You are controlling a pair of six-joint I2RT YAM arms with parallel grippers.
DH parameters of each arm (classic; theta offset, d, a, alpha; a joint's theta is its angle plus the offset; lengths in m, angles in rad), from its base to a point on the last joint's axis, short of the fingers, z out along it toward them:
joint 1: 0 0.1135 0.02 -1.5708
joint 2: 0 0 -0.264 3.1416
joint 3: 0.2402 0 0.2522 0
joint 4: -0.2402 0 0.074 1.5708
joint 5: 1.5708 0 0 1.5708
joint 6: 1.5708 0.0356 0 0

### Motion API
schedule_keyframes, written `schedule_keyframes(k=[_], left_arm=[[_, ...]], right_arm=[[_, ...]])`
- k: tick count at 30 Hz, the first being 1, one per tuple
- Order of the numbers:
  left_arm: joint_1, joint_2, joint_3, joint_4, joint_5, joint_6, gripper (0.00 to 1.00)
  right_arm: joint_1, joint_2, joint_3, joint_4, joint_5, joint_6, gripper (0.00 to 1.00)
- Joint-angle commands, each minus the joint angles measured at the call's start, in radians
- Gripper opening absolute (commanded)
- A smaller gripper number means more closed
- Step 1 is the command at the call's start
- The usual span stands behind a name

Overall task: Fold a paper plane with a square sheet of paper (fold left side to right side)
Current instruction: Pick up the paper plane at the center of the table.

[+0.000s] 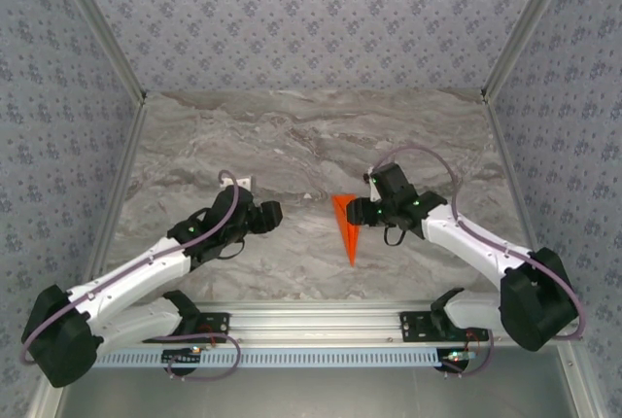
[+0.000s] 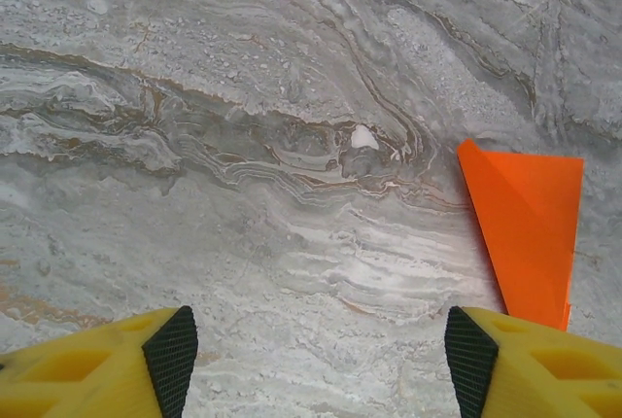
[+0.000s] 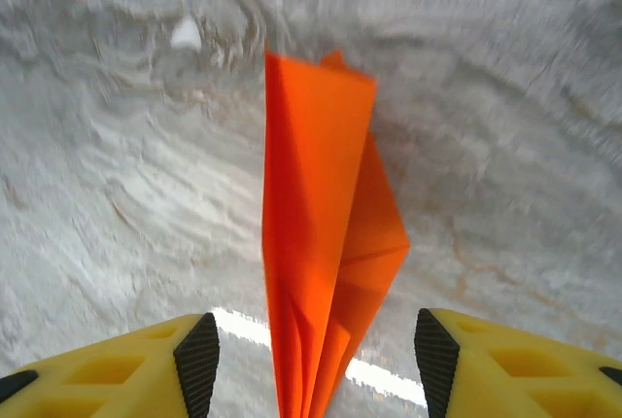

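Top view: paper plane (image 1: 346,226) lies mid-way across the marble table (image 1: 292,136), tip towards the arm bases; right gripper (image 1: 358,212) just beside it, left gripper (image 1: 272,214) well apart.
Left wrist: jaws wide apart, nothing between; plane flat at right.
Right wrist: jaws apart, plane between, touching neither.

Ahead of the left gripper (image 2: 321,360), bare table (image 2: 243,146) is lying open, with nothing standing between its spread fingers. The paper plane (image 2: 530,233) is sitting just beyond its right finger. The same plane is occupying the gap between the right gripper's (image 3: 316,360) parted fingers, touching neither, and the table on either side is lying free.
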Motion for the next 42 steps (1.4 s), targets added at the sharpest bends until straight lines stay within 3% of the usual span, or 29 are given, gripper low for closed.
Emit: schedule_keyframes(k=[1,12,29,42], left_arm=[[0.003,-0.021,-0.012,-0.005,-0.021,0.008,0.71],[0.004,-0.026,-0.012,-0.017,-0.023,0.004,0.72],[0.004,-0.024,-0.012,-0.026,-0.031,0.008,0.73],[0.006,-0.024,-0.012,-0.031,-0.031,0.01,0.73]], right_arm=[[0.003,0.03,-0.004,-0.085,-0.06,-0.032,0.58],[-0.013,0.114,-0.042,-0.01,-0.119,-0.003,0.48],[-0.014,0.192,-0.051,0.066,-0.187,0.019,0.41],[0.075,0.299,0.025,0.038,-0.128,0.023,0.34]])
